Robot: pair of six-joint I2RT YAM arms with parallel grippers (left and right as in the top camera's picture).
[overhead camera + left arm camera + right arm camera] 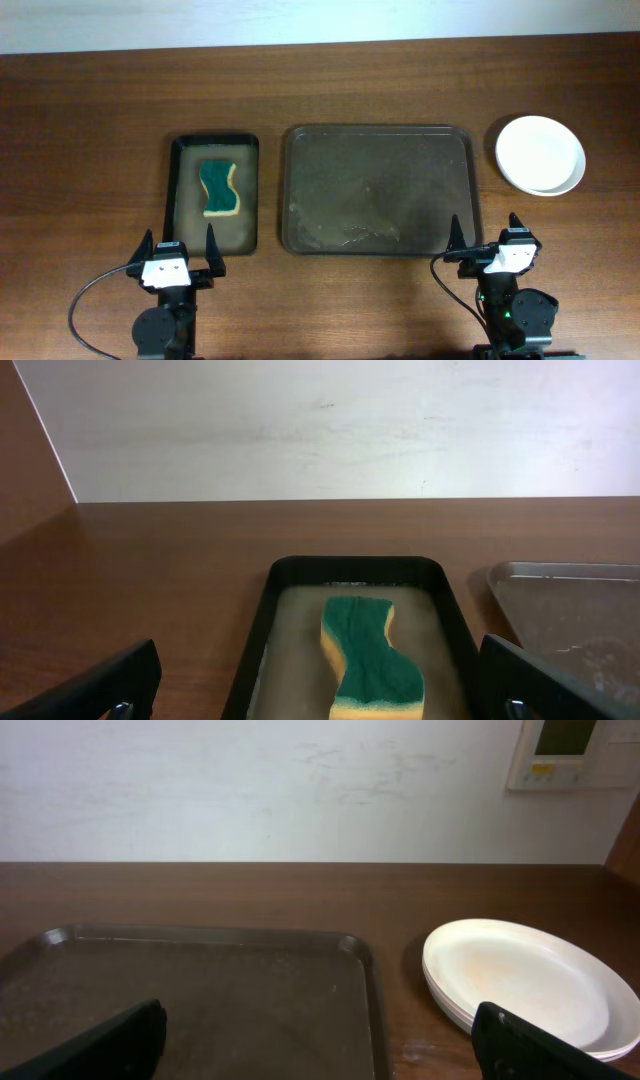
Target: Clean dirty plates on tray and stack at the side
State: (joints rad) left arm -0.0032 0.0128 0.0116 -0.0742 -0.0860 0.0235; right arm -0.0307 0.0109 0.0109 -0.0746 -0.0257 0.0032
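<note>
The round white shallow plates (540,154) are stacked on the brown wooden worktop (100,120), just to the right of the large dark brown rectangular tray (378,190). The left gripper (180,242) and the right gripper (485,232) are held with jaws wide apart.

A green-and-yellow sponge (368,660) lies in the black tray (253,635), ahead of and below the left hand's (318,660) spread fingers (110,685).

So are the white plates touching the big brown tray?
Apart. The overhead view shows a strip of bare table between the plates and the tray's right rim; the right wrist view shows the same gap.
</note>
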